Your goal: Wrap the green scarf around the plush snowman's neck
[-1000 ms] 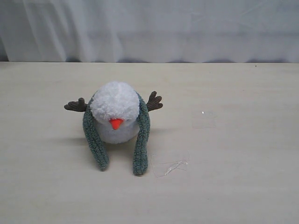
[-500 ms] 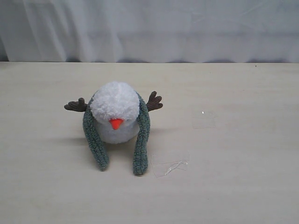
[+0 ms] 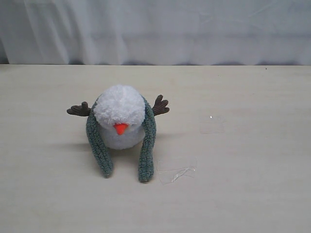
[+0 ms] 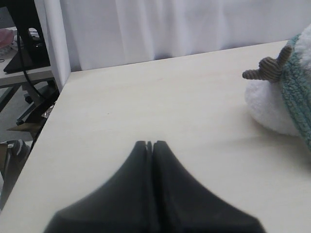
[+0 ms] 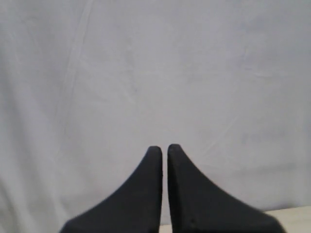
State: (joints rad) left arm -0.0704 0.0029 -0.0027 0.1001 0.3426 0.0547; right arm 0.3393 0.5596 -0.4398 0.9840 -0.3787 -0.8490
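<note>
Fuzzy grey-green knit scarf is draping round fluffy white plush snowman, ends uncrossed, wrap prob unfinished; left claw resting & right claw moving, both closed, empty

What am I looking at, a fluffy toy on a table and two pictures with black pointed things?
A two-armed robot's cameras. The wide picture is from a camera off the arms; neither arm shows there. On the table sits a plush snowman, a green scarf looped behind it, both ends lying in front. The other two pictures come from wrist cameras: the black points are the left hand and right hand, both shut, holding nothing.
</note>
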